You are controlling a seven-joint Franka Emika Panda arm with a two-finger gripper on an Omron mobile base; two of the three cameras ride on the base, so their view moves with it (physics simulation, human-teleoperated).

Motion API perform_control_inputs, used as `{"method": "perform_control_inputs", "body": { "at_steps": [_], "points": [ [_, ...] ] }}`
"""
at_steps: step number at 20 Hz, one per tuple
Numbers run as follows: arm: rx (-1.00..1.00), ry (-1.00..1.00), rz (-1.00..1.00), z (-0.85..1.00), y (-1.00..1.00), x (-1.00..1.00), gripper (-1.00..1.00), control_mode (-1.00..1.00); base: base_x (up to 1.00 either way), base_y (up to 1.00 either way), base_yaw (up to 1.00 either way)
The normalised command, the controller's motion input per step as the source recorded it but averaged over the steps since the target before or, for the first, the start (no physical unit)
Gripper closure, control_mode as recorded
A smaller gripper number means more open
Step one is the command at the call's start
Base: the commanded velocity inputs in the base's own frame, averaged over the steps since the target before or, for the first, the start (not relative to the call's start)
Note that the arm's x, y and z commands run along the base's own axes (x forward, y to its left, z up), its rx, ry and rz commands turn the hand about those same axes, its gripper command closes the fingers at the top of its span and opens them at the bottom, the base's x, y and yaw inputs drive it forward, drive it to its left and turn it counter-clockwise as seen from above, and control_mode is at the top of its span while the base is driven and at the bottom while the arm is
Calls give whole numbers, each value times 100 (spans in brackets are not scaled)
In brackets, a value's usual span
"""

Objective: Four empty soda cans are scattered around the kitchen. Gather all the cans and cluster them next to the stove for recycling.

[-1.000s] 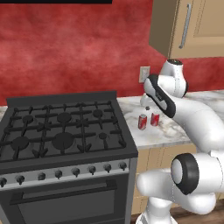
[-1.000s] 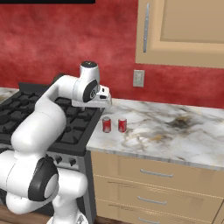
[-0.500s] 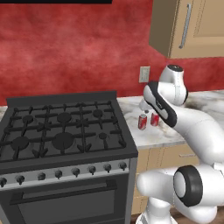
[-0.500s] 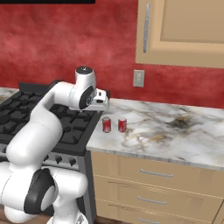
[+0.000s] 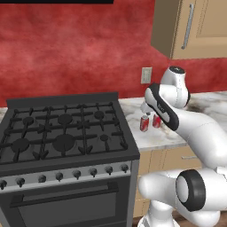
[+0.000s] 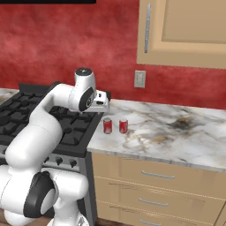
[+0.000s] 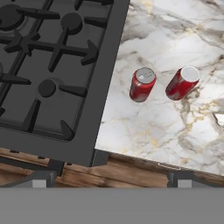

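Two red soda cans stand upright, close together but apart, on the marble counter just right of the stove: one (image 7: 142, 84) (image 5: 144, 123) (image 6: 107, 126) nearer the stove and one (image 7: 182, 83) (image 5: 156, 120) (image 6: 123, 126) beside it. The black stove (image 5: 66, 133) (image 6: 76, 130) (image 7: 52, 65) has iron grates and front knobs. My gripper (image 6: 104, 101) (image 7: 111, 178) hovers above the counter at the stove's right edge, looking down at both cans. It is open and holds nothing, and its fingertips (image 7: 43, 177) stand wide apart.
Marble counter (image 6: 176, 137) runs right of the cans, with a dark stain (image 6: 183, 123). A wall outlet (image 6: 140, 79) sits on the red wall behind. A wooden upper cabinet (image 6: 185, 31) hangs above. Drawers (image 6: 154, 176) lie under the counter.
The arm has folded back slightly toward the base, and the hand has shifted a little above the stove's edge. Both cans stand where they were. The jaws stay open.
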Motion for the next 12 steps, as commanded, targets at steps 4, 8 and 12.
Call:
{"method": "perform_control_inputs", "body": {
  "at_steps": [4,8,12],
  "points": [
    [0,0,0,0,0,0,-100,-100,0,0,0],
    [0,0,0,0,0,0,-100,-100,0,0,0],
    [0,0,0,0,0,0,-100,100,-6,0,0]
  ]
}}
